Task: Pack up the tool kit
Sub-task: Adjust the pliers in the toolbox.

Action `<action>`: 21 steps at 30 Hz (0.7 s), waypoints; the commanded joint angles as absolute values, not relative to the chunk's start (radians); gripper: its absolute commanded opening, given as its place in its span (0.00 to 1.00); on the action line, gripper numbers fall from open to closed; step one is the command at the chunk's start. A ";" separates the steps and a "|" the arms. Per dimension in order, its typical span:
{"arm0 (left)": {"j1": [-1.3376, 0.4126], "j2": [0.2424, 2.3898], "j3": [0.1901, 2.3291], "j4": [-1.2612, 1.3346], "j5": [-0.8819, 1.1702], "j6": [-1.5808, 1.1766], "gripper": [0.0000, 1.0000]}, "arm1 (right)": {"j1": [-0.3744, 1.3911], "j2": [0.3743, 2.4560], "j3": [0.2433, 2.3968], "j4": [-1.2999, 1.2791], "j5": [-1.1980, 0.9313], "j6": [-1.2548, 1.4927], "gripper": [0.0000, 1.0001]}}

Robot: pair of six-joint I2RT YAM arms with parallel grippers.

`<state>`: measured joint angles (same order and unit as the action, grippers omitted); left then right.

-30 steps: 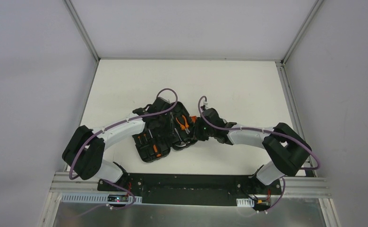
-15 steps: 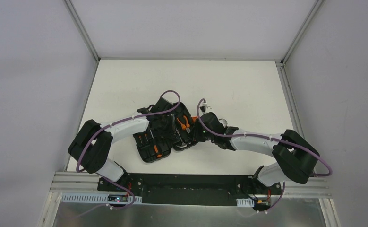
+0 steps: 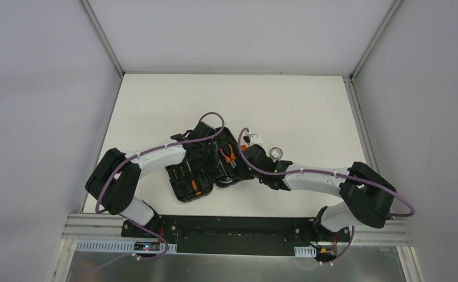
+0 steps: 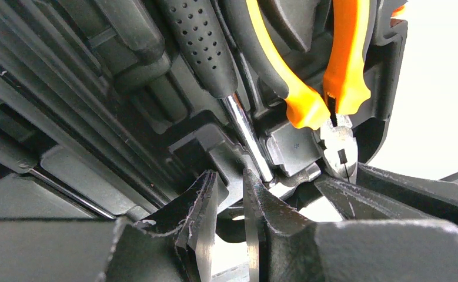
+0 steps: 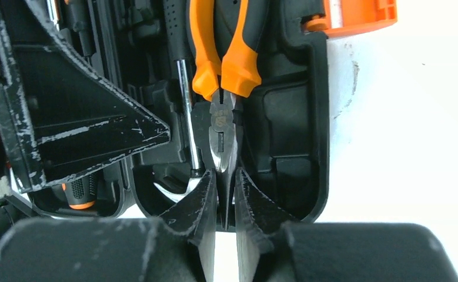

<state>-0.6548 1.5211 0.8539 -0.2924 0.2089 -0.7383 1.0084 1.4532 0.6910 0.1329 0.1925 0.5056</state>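
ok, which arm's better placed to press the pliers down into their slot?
Right, likely. The right end effector is lined up on the pliers, nose tip between its fingers. The left end effector sits at the hammer shaft, the pliers off to its side.

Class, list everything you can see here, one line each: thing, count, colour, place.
table: one, white, under everything.
case: one, black, open, mid-table.
latch: one, orange, case's edge.
pliers: one, orange-and-black handles, in the case.
hammer: one, black grip, steel shaft, beside the pliers.
other tools: count unclear, black with orange, case's near half.
left gripper: one, black, by the hammer's shaft.
right gripper: one, black, at the pliers' nose.
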 commanded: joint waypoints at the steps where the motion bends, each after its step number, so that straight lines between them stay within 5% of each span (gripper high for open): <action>1: -0.664 1.529 0.834 -0.324 0.222 -0.745 0.23 | 1.010 1.468 0.734 0.129 0.263 0.574 0.00; 7: -0.664 1.522 0.831 -0.324 0.221 -0.746 0.24 | 1.000 1.509 0.734 0.137 0.240 0.623 0.01; 12: -0.664 1.509 0.826 -0.324 0.223 -0.747 0.24 | 0.972 1.522 0.735 0.123 0.198 0.638 0.15; 14: -0.664 1.484 0.828 -0.324 0.225 -0.750 0.26 | 0.972 1.499 0.755 0.053 0.212 0.624 0.29; 21: -0.663 1.397 0.861 -0.332 0.198 -0.780 0.33 | 0.972 1.404 0.815 -0.115 0.293 0.545 0.43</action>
<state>-0.6552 1.4738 0.8497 -0.3008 0.2085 -0.7513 0.9749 1.4845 0.7601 -0.0132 0.2230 0.5991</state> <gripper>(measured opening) 0.314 0.421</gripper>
